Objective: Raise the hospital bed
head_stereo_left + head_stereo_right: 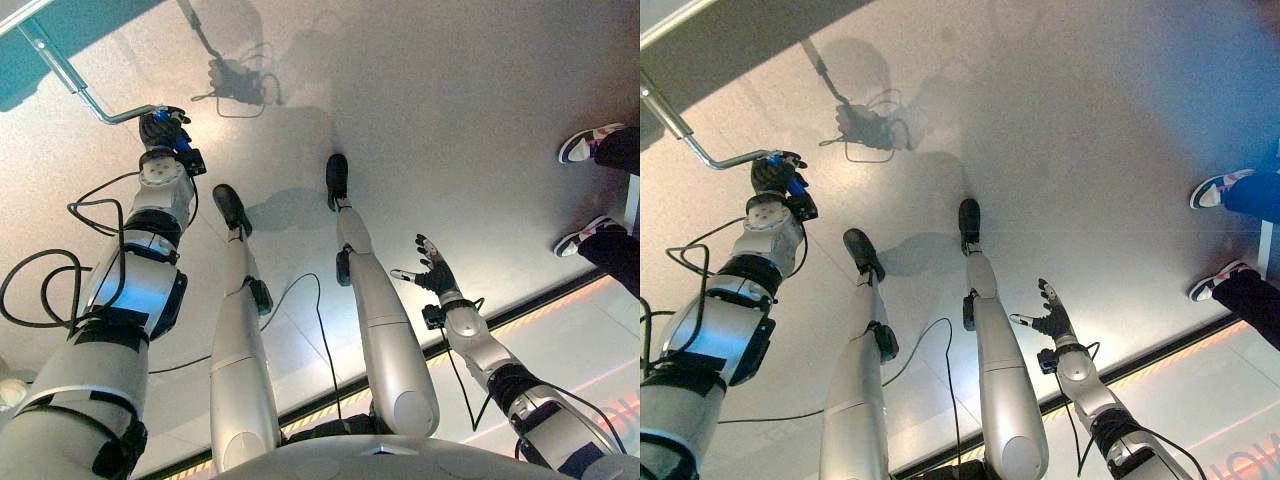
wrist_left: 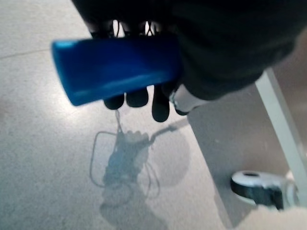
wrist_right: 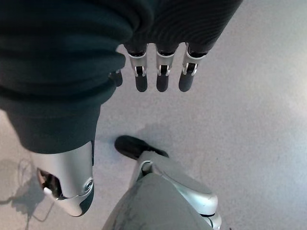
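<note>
Left hand [image 1: 163, 127] is wrapped tight around the blue grip [image 2: 115, 69] at the end of the bent metal crank [image 1: 95, 104]; I hold it there because that is the part made for turning; in the left wrist view the dark fingertips [image 2: 136, 98] curl under the blue grip, so it sits snug in the palm. That crank runs up and away to the bed frame [image 1: 25, 12] at the far left corner, so I think turning it is what lifts the bed; I judge the raising is under way or about to start, but I cannot tell how high the bed is.

My right hand [image 1: 436, 270] hangs out to the side with its fingers spread and holds nothing; I keep it there so it stays clear of the crank. A bed wheel [image 2: 256, 187] sits on the floor under a white bar [image 2: 283, 127]. A person's shoes [image 1: 590, 143] stand well apart on the right; I should keep the arms away from them. The floor [image 1: 450, 100] is smooth and grey.
</note>
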